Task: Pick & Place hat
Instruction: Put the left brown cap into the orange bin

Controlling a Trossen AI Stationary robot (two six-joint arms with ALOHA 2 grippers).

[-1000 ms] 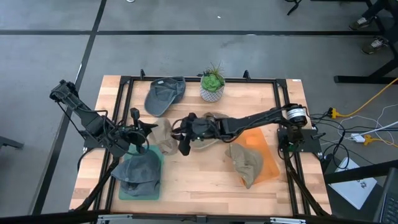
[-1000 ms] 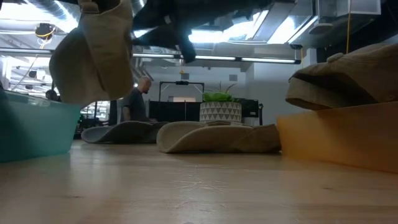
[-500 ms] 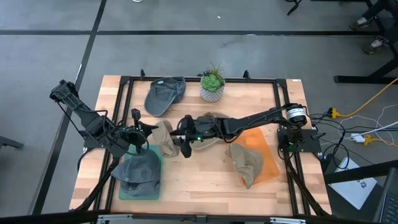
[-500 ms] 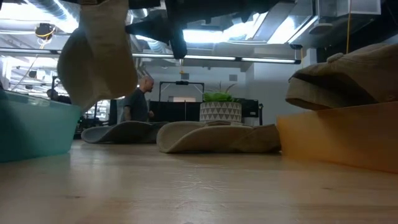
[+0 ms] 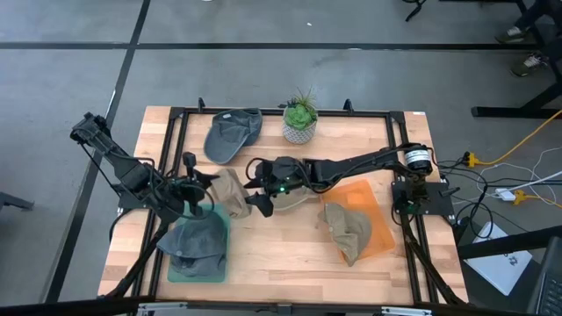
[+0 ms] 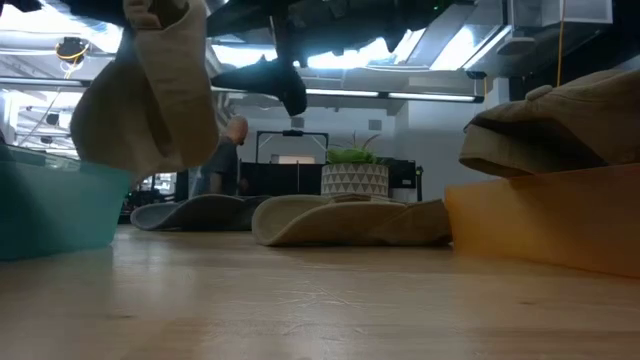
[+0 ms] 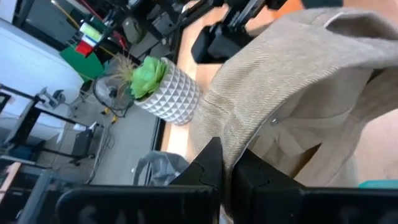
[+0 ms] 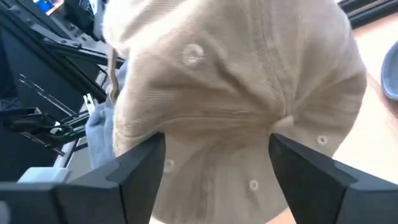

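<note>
1. The left gripper [image 5: 204,180] pinched a beige cotton cap [image 5: 230,192], its fingers [image 7: 211,163] pressed together on a fold of the fabric, holding it lifted off the wooden table [image 5: 281,250] near the table's left edge.
2. The right gripper [image 5: 256,197] sat just beside the cap toward the table's middle, fingers [image 8: 138,163] spread and nothing between them.
3. A grey cap [image 5: 198,241] lay in the teal tray [image 5: 195,270] at the front left corner.
4. A khaki cap [image 5: 347,230] rested on the orange tray [image 5: 369,200] near the right edge.
5. Another grey cap [image 5: 231,133] and a white potted plant [image 5: 299,123] stood along the back edge.
6. What looked like a tan hat [image 6: 345,220] lay mid-table, partly hidden under the right arm.
</note>
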